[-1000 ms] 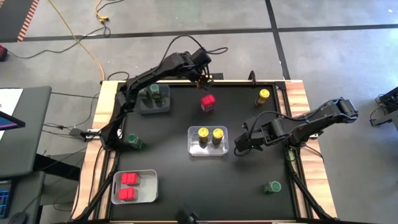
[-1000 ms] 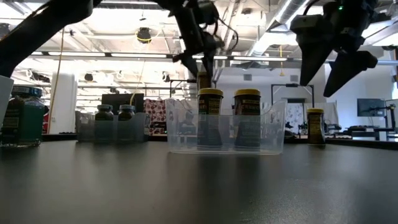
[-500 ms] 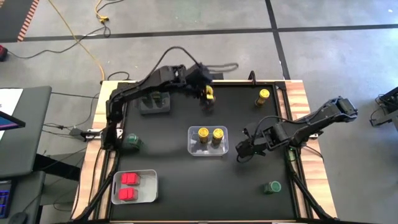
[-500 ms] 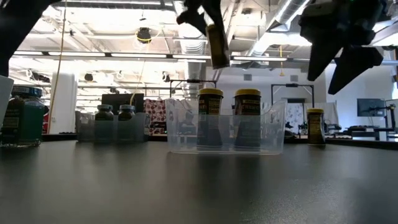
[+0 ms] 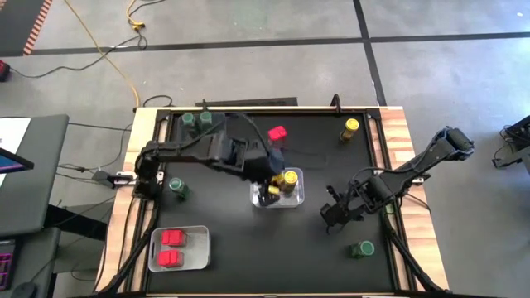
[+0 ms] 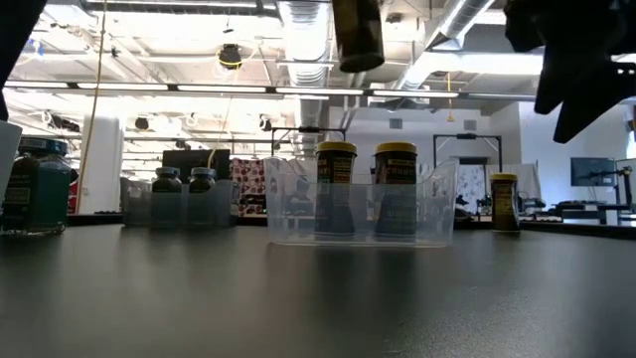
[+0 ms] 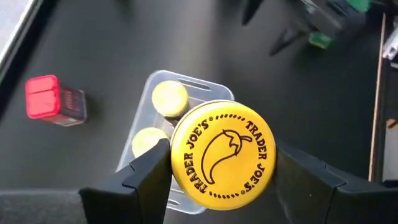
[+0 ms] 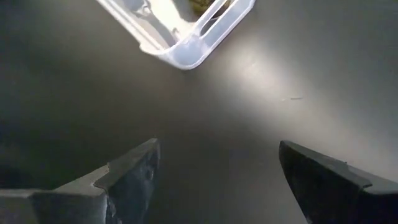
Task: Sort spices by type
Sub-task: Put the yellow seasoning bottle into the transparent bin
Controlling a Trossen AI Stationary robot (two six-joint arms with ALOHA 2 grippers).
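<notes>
My left gripper [image 5: 284,182] is shut on a yellow-lidded spice jar [image 7: 222,154], held high over the clear bin [image 6: 360,204]. Two yellow-lidded jars [image 6: 336,189] [image 6: 396,189] stand in that bin. My right gripper [image 5: 335,213] hovers open over bare table, right of the bin. A red-topped jar [image 5: 277,133] and a yellow-lidded jar [image 5: 351,127] stand toward the far edge. Single green-lidded jars stand at the left [image 5: 176,187] and near right [image 5: 362,248]. Two green-lidded jars [image 5: 197,121] stand far left. My left gripper pinches the yellow-lidded jar between its two fingers [image 7: 152,171], one on either side of the jar just under the lid's rim [image 7: 180,180]. The fingers come from above, pointing down. The jar [image 6: 358,35] hangs upright, lifted clear above the clear bin.
A clear bin [image 5: 199,236] near the left front corner holds red-topped jars [image 5: 171,247]. The grey bin [image 6: 179,209] with the green-lidded jars sits at the far left. A corner of the clear bin [image 8: 186,43] lies ahead of my right gripper. Wooden rails edge the black table.
My left gripper, holding the yellow-lidded jar throughout, has swung from the table's far edge toward the near side, past the red-topped jar, and now hangs over the clear bin. My right gripper has drifted toward the near edge, staying open.
</notes>
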